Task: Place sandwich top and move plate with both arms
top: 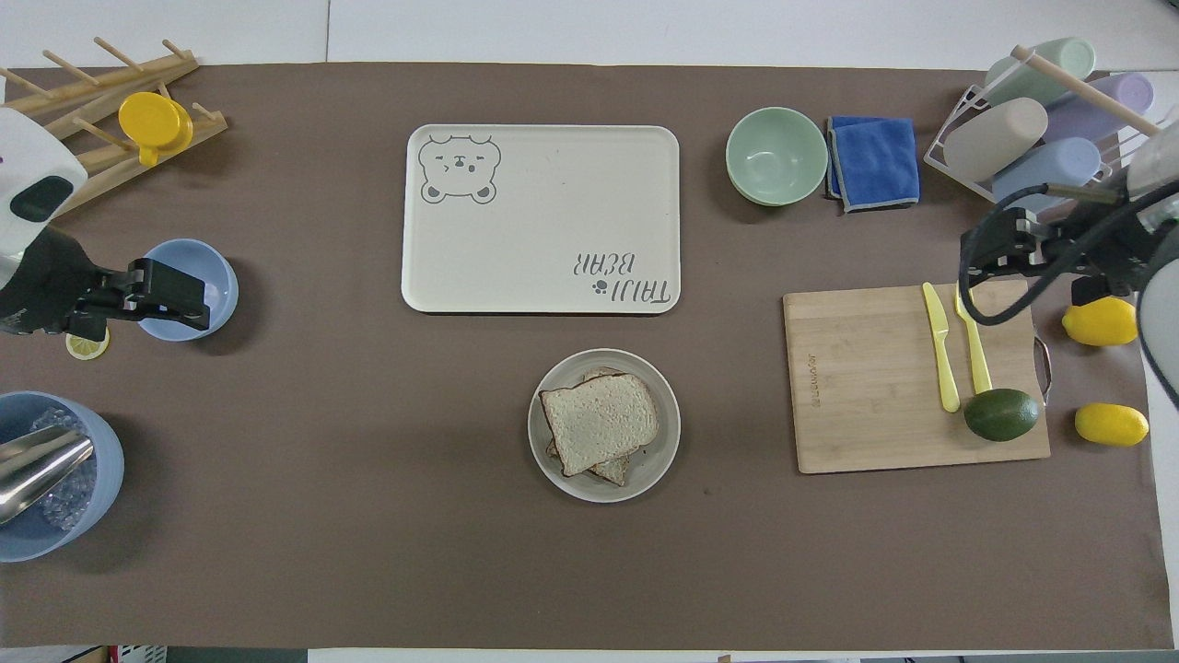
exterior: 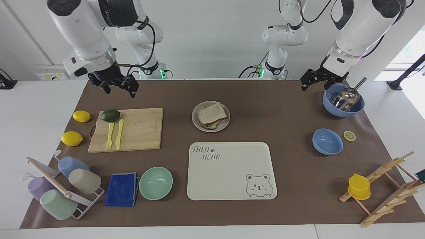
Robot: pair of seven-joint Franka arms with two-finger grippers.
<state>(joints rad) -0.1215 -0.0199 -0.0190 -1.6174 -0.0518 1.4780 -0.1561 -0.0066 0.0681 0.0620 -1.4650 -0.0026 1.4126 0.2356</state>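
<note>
The sandwich top (exterior: 212, 113) (top: 599, 422), a pale slice with a brown crust, lies on another slice on the round beige-grey plate (exterior: 196, 122) (top: 665, 453). The plate sits mid-table, nearer to the robots than the cream bear tray. My right gripper (exterior: 119, 90) (top: 972, 262) is open and empty. It hangs high over the right arm's end of the table, by the cutting board and well away from the plate. My left gripper (exterior: 310, 83) (top: 198, 296) waits open and empty, in the air near the small blue bowl.
Cream bear tray (exterior: 232, 171), mint-green bowl (exterior: 155, 183) and blue cloth (exterior: 122, 189) lie farther from the robots. The cutting board (exterior: 139, 129) carries an avocado, fork and knife. Two lemons, a cup rack, two blue bowls (exterior: 327, 141) and a wooden rack stand at the table's ends.
</note>
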